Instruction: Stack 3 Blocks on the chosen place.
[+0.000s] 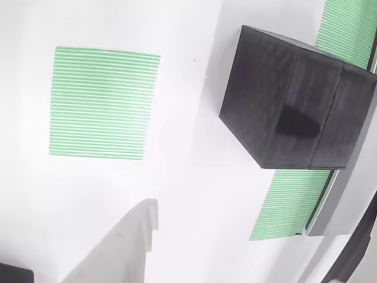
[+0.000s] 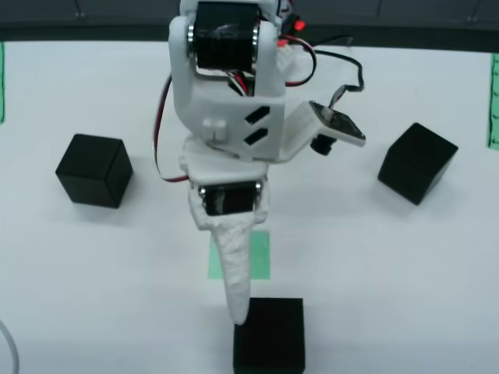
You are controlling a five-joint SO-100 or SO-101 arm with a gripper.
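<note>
In the view from above, three black blocks lie apart on the white table: one at the left [image 2: 93,169], one at the right [image 2: 417,162], one at the near edge [image 2: 269,335]. The chosen place [image 2: 259,253], a green striped square, lies between them, partly covered by the arm. My gripper [image 2: 240,312] points down as one narrow white taper, open and holding nothing, its tip by the near block's top left corner. The view that rides on the gripper shows the chosen place [image 1: 105,104] bare at the left, a block [image 1: 291,109] at the right, and a white finger [image 1: 136,242] at the bottom.
A longer green striped band [image 1: 294,200] runs behind the block in the gripper's view, next to a grey edge [image 1: 330,206]. From above, green strips mark the table's right edge [image 2: 493,101] and left edge [image 2: 1,82], and a dark border [image 2: 390,35] runs along the far side.
</note>
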